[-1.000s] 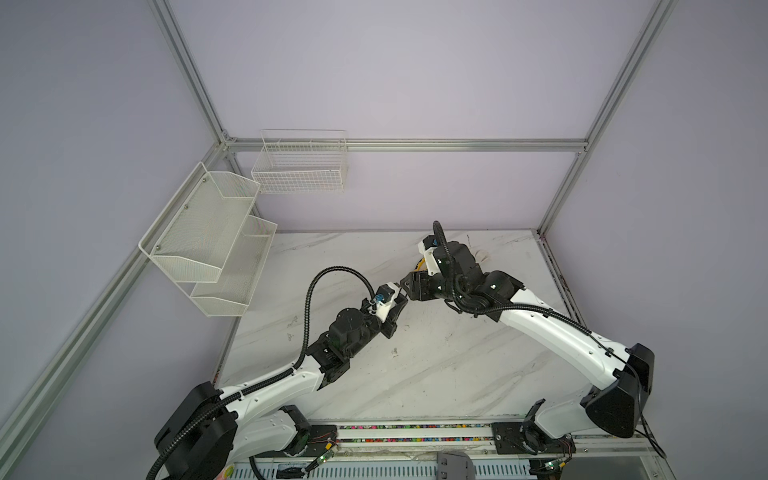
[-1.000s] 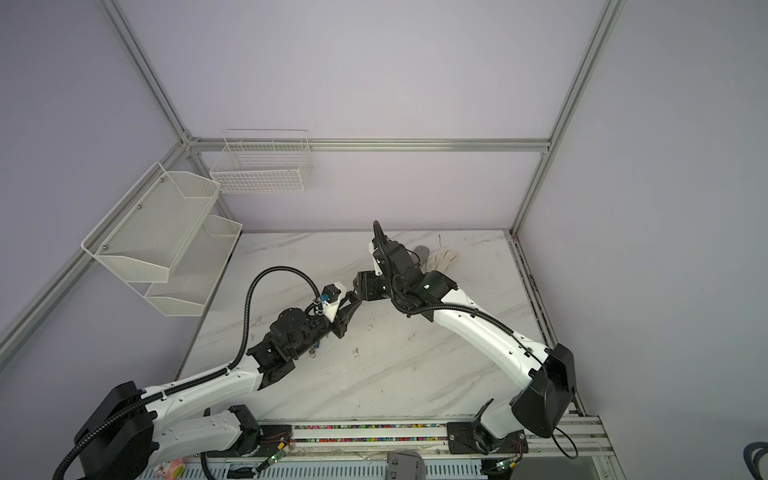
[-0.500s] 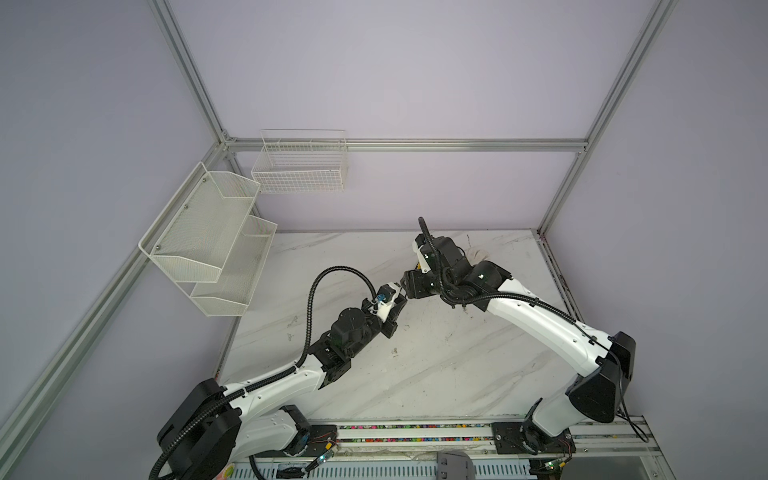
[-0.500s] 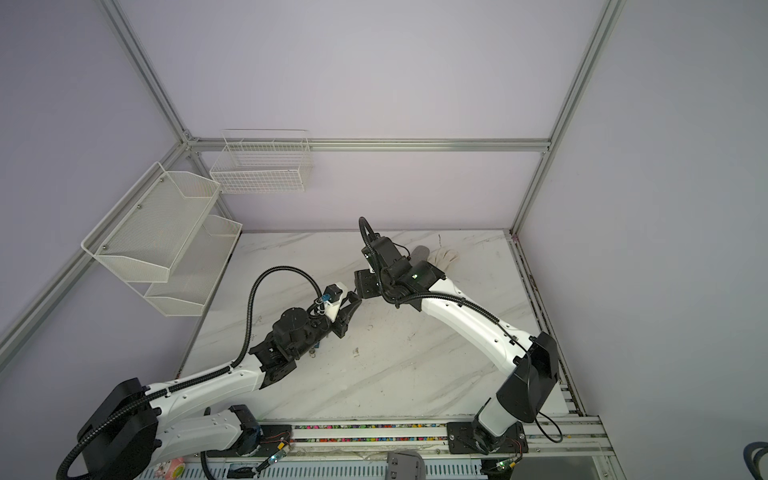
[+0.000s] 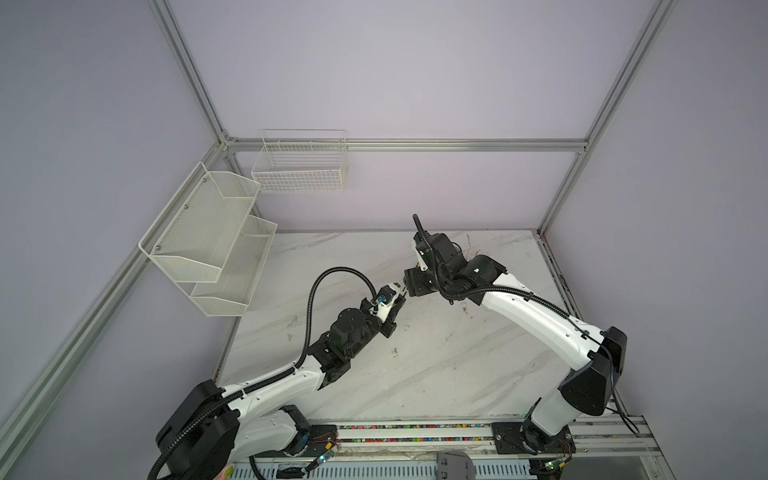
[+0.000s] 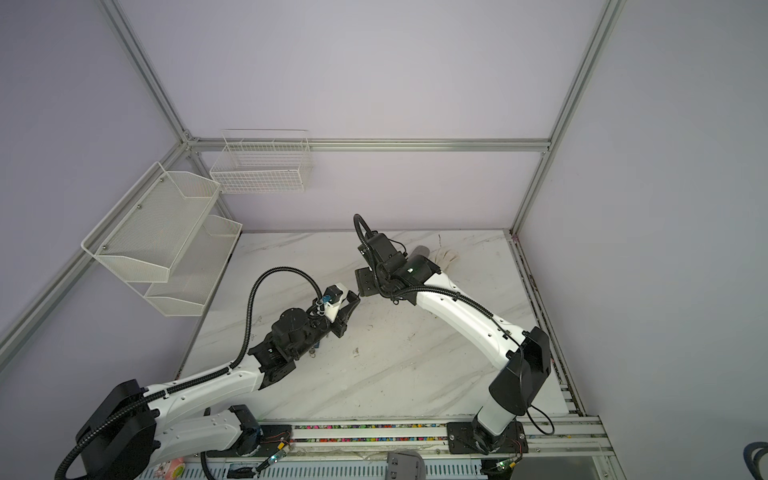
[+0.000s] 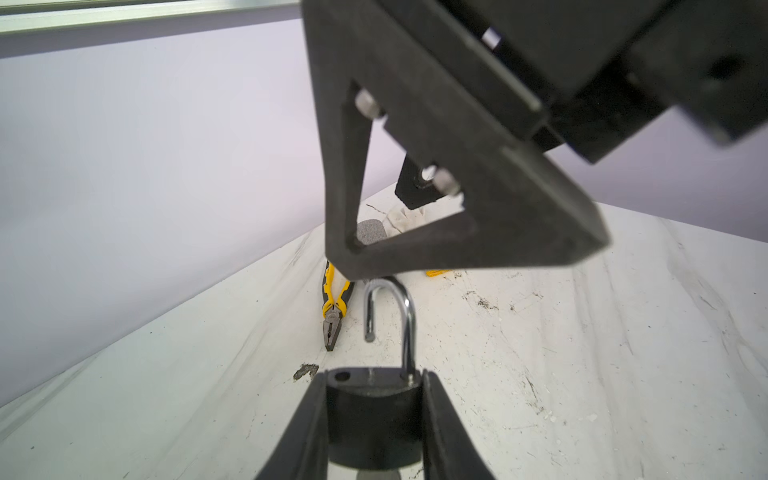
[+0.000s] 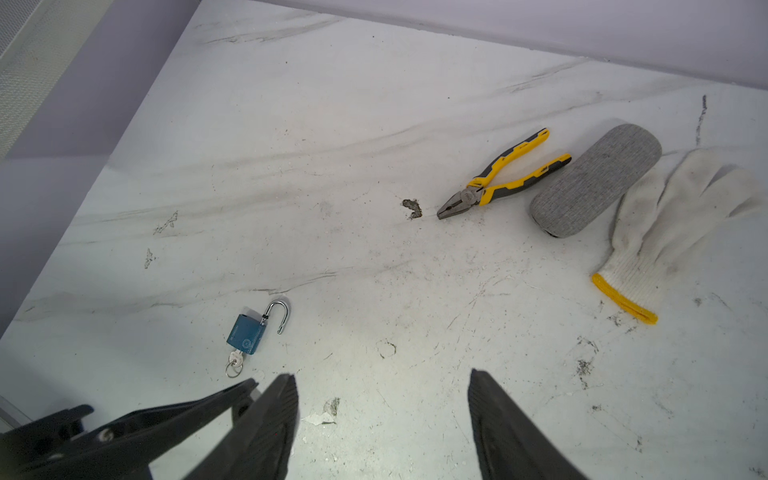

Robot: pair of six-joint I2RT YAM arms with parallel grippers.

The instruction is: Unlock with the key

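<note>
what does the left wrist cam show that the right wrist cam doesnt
Only left wrist: a dark padlock, shackle open, clamped in the left gripper. Only right wrist: a blue padlock, shackle open, key in it, seemingly on the table; whether it is the same lock I cannot tell. Both: the open right gripper, pliers, grey case, white glove, the table.

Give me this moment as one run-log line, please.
left jaws: shut on padlock | shackle: open | right jaws: open, empty, near shackle | table: blue padlock lying open, key inserted
</note>
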